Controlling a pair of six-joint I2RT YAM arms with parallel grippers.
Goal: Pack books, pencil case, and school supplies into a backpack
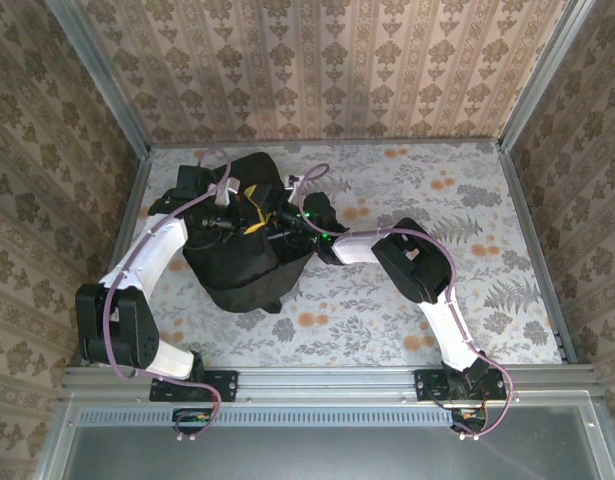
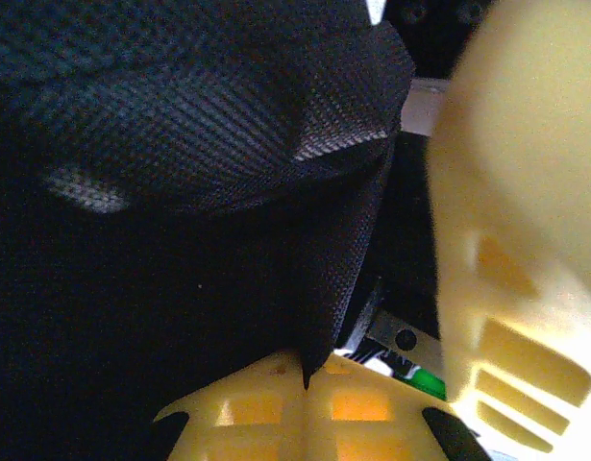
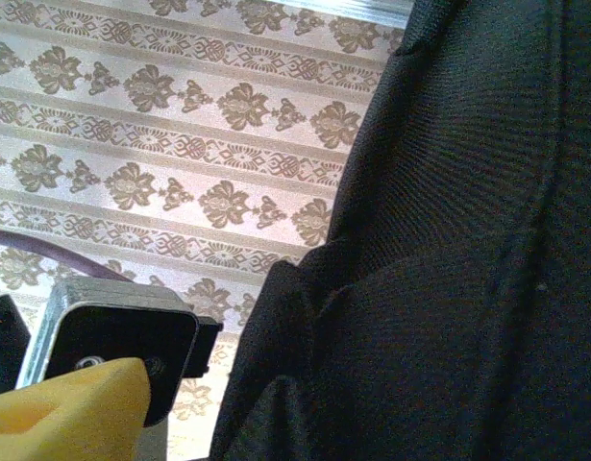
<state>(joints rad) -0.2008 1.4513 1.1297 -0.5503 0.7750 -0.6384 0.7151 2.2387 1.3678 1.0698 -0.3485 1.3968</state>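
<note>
The black backpack (image 1: 237,255) lies on the left half of the table, its top end away from me. My left gripper (image 1: 242,195) is at its upper left. In the left wrist view this gripper (image 2: 307,370) is shut, its yellow fingertips pinching a fold of the backpack fabric (image 2: 228,154). My right gripper (image 1: 267,222) reaches in from the right, right beside the left one; one of its yellow fingers (image 2: 526,240) looms close by. The right wrist view has one own finger (image 3: 64,413) far left and backpack cloth (image 3: 449,288) across the gap. Books, pencil case and school supplies are hidden.
The floral tabletop (image 1: 457,200) stretches out to the right of the backpack. Wallpapered walls (image 1: 317,60) and metal corner posts (image 1: 532,75) close in three sides. A metal rail (image 1: 327,380) with both arm bases runs along the near edge.
</note>
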